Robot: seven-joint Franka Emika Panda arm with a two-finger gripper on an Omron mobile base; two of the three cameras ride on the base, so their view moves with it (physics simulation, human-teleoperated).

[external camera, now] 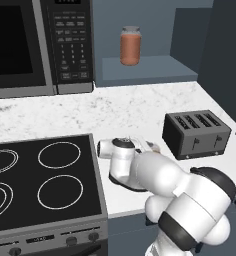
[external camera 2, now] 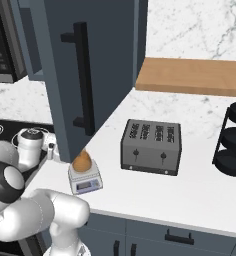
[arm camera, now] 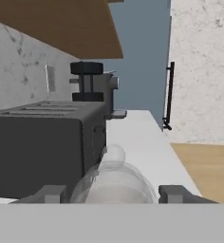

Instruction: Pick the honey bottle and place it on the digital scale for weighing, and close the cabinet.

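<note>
The honey bottle (external camera 2: 82, 162) sits on the digital scale (external camera 2: 85, 179) at the lower left of the right base view, on the table (external camera 2: 190, 190). The cabinet (external camera 2: 90, 75) door hangs open above it. My gripper (arm camera: 113, 193) fingers are apart around a pale blurry round thing.

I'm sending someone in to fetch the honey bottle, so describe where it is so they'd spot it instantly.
Find the open dark blue cabinet door above the white counter. Under its lower corner, left of the black toaster, sits a small white scale. The honey bottle is the small rounded amber thing on top.
</note>
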